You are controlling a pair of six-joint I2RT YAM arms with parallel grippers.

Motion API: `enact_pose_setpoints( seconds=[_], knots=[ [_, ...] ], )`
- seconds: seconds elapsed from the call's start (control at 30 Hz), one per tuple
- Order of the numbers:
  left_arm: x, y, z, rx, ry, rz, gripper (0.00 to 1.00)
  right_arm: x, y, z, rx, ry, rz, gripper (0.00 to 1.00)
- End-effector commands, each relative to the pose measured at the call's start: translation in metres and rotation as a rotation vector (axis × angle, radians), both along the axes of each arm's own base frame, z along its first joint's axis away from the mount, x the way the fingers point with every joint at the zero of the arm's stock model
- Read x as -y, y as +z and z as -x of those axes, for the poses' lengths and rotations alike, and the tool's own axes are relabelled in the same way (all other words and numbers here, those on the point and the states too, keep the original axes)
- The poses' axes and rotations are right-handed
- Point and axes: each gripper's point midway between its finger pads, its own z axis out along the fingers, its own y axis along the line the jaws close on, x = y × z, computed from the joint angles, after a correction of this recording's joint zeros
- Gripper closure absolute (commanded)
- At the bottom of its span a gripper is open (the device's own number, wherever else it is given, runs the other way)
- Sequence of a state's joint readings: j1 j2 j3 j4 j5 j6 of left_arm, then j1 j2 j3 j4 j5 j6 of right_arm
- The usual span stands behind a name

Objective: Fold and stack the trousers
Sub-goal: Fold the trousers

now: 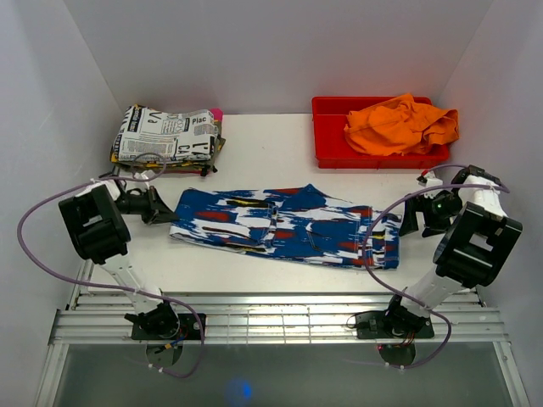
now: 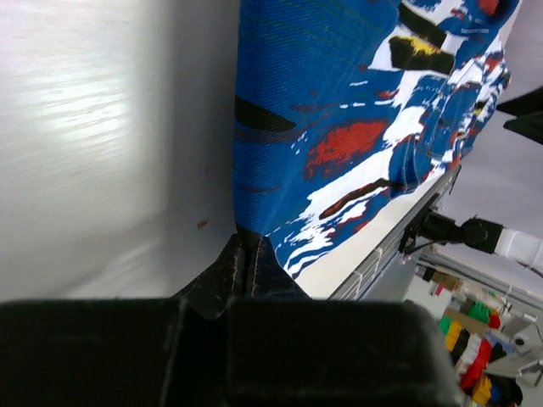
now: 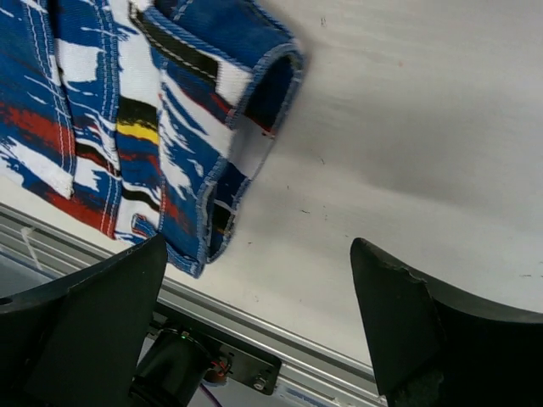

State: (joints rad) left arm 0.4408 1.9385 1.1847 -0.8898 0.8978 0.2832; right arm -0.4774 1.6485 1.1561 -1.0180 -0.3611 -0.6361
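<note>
Mid-frame on the worktop (image 1: 254, 144) lay the limp, soft trousers (image 1: 284, 225), likely best pinched at end corners; left gripper (image 1: 163, 209) was closed, right gripper (image 1: 413, 219) open, empty.

The trousers (image 1: 284, 225) lie flat across the middle of the worktop (image 1: 271, 144), stretched from left to right of the frame. Behind them, in the upper left, sits a stack of folded cloth (image 1: 165, 136). In the upper right, a bin (image 1: 327, 136) holds a crumpled garment (image 1: 399, 125). The left tool (image 1: 168, 209) sits at the trousers' left end, and the right tool (image 1: 409, 222) sits just beside their right end.
</note>
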Motion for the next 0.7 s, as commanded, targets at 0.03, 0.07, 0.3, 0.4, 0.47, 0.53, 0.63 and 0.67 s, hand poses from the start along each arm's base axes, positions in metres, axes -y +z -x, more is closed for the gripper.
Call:
enact_pose_setpoints(
  seconds=[0.03, 0.07, 0.3, 0.4, 0.47, 0.53, 0.63, 0.67],
  knots=[
    [-0.04, 0.072, -0.019, 0.185, 0.055, -0.155, 1.0, -0.021, 0.019, -0.013, 0.013, -0.048, -0.154, 0.07],
    [-0.046, 0.083, -0.021, 0.194, 0.058, -0.196, 1.0, -0.024, 0.019, -0.014, 0.006, -0.062, -0.175, 0.09],
    [-0.04, 0.147, -0.034, 0.281, 0.108, -0.317, 1.0, -0.053, 0.005, -0.02, -0.052, -0.129, -0.341, 0.13],
    [-0.021, 0.164, -0.037, 0.3, 0.103, -0.345, 1.0, -0.076, 0.003, -0.025, -0.062, -0.125, -0.409, 0.17],
    [0.0, 0.176, -0.039, 0.336, 0.069, -0.367, 1.0, -0.097, 0.001, -0.022, -0.081, -0.111, -0.432, 0.17],
    [0.011, 0.186, -0.042, 0.356, 0.075, -0.385, 1.0, -0.111, -0.005, -0.021, -0.093, -0.079, -0.437, 0.17],
    [0.036, 0.198, -0.041, 0.367, 0.072, -0.374, 1.0, -0.134, -0.015, -0.021, -0.122, -0.04, -0.448, 0.16],
    [0.048, 0.199, -0.041, 0.368, 0.051, -0.365, 1.0, -0.143, -0.018, -0.018, -0.147, -0.037, -0.452, 0.16]
  ],
)
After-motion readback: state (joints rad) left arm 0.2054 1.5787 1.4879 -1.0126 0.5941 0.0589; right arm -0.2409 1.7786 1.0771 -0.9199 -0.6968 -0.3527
